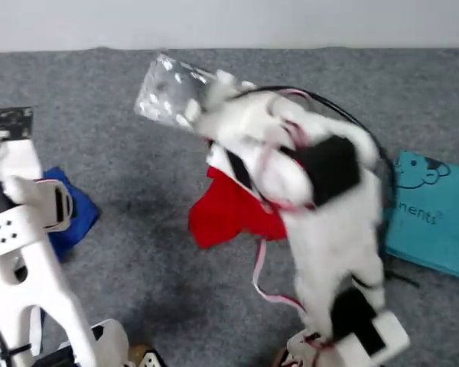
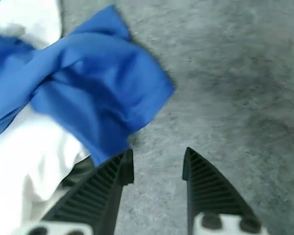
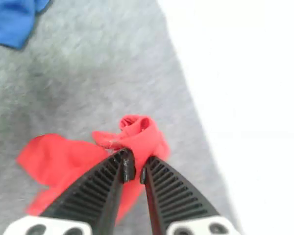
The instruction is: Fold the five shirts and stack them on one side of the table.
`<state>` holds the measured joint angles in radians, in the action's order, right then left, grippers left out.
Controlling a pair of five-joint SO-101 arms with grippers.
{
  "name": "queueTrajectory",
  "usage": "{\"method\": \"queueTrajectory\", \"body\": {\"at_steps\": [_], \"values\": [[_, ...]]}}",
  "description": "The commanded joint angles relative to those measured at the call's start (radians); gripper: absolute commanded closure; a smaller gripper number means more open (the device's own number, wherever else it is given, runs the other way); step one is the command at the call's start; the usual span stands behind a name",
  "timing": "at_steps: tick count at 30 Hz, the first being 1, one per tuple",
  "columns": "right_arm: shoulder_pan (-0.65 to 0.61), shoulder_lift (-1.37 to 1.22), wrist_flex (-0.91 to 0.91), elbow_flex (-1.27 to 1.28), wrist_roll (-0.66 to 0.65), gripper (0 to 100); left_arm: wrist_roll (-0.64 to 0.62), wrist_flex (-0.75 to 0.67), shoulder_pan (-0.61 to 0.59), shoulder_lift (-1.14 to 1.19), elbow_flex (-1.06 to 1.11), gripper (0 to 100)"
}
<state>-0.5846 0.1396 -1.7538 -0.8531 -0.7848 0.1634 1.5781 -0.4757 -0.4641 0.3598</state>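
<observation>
Table [image 1: 138, 229]: your grey felt-like work surface, with shirts scattered across it.
Right arm [image 1: 329, 245]: you'll find it in the high view reaching from the near edge up over the middle of the table, above the red shirt.
Left arm [image 1: 23, 252]: it stands at the near left corner, over the blue shirt.
Teal shirt [image 1: 436, 214]: it lies flat at the right edge of the table, well apart from the other shirts.
Red shirt [image 1: 229, 210]: crumpled near the middle, partly under the right arm. In your right wrist view [image 3: 63, 156], one bunched fold sits between the fingers and the rest hangs down from them.
Blue shirt [image 1: 76, 210]: it lies rumpled at the left side, just beside the left arm, and in your left wrist view [image 2: 88, 93] it lies over a white cloth [image 2: 24, 166].
Right gripper [image 3: 135, 169]: jaws narrow, pinching the red shirt's fold.
Left gripper [image 2: 158, 159]: jaws wide with nothing between them, over bare table just beside the blue shirt's edge.
</observation>
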Motion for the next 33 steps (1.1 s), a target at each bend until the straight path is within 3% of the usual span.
{"method": "queueTrajectory", "body": {"at_steps": [1, 10, 16, 21, 33], "values": [[0.059, 0.153, -0.033, -0.054, -0.087, 99.0, -0.009, -0.014, 0.095, -0.038, -0.015, 83], [0.32, 0.3, -0.041, -0.026, -0.236, 99.0, -0.012, -0.157, 0.322, -0.035, -0.012, 83], [0.455, 0.311, -0.038, 0.238, -0.236, 99.0, -0.003, -0.216, 0.486, -0.026, 0.015, 83], [0.513, 0.3, -0.031, 0.443, -0.236, 99.0, 0.084, -0.267, 0.644, -0.026, 0.104, 83], [0.627, 0.306, 0.136, 0.713, -0.232, 99.0, 0.1, -0.364, 0.928, -0.025, 0.194, 82]]}}
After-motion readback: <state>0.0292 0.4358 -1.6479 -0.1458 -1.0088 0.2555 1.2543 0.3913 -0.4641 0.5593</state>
